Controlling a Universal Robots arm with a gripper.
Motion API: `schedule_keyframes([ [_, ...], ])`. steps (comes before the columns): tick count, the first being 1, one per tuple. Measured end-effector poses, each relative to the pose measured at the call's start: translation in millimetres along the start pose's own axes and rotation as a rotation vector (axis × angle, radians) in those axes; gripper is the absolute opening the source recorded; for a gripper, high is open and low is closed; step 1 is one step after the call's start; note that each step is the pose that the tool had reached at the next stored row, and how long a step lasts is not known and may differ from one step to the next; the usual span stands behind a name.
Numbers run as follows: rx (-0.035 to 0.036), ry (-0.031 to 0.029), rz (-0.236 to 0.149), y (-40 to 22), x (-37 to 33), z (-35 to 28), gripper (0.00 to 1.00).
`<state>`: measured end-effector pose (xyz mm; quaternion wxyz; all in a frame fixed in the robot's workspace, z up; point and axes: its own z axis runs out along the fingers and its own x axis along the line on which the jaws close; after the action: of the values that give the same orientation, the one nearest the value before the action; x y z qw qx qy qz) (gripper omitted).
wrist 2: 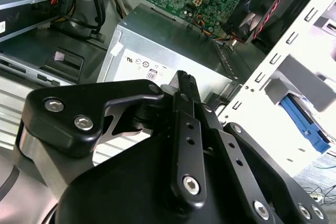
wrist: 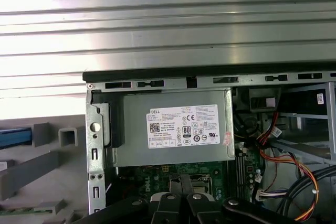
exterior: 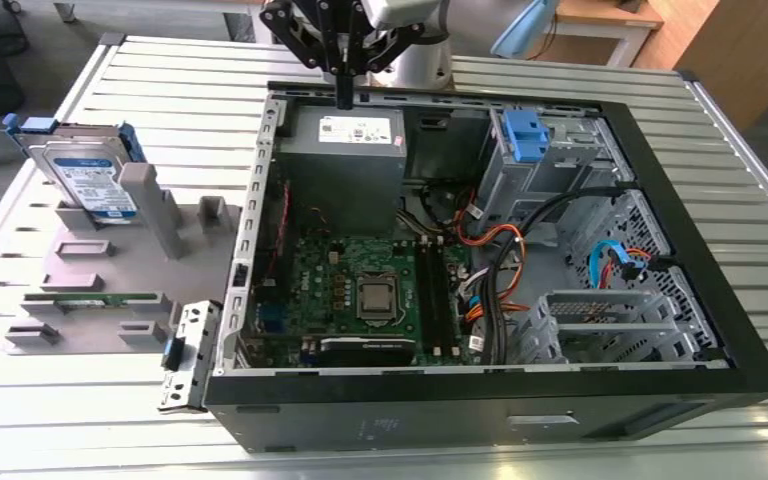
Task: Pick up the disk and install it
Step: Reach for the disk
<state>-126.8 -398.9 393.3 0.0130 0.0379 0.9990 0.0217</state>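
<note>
Slatted aluminium table carries everything. On it lies a black computer tower case, on its side with the panel off and the green board exposed. Below the gripper, just inside the case's far wall, sits the grey boxy power supply with a white sticker.

Well off to one side of the gripper, outside the case wall, is a grey moulded holder block. The disk, a flat silver-metal hard drive with a white-and-blue label and blue plastic carrier rails, stands in one of its slots.

The black gripper hangs above the power supply's edge. Its fingers look pressed together with nothing between them, and the second wrist view shows the same.

By my reading the task has barely begun: the disk is not yet grasped, lifted or installed, and it is well apart from the gripper.

The disk stands on edge with the blue handle uppermost and the labelled face turned toward the exterior view's lower left. Its long axis looks roughly upright, though the slot hides the lower end, so that is a judgement.
</note>
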Motion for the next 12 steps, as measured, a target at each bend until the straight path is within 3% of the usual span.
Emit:
schedule_keyframes([
  [12, 0.0000, -0.0001, 0.000, -0.5, 7.0, -0.1, 0.11],
])
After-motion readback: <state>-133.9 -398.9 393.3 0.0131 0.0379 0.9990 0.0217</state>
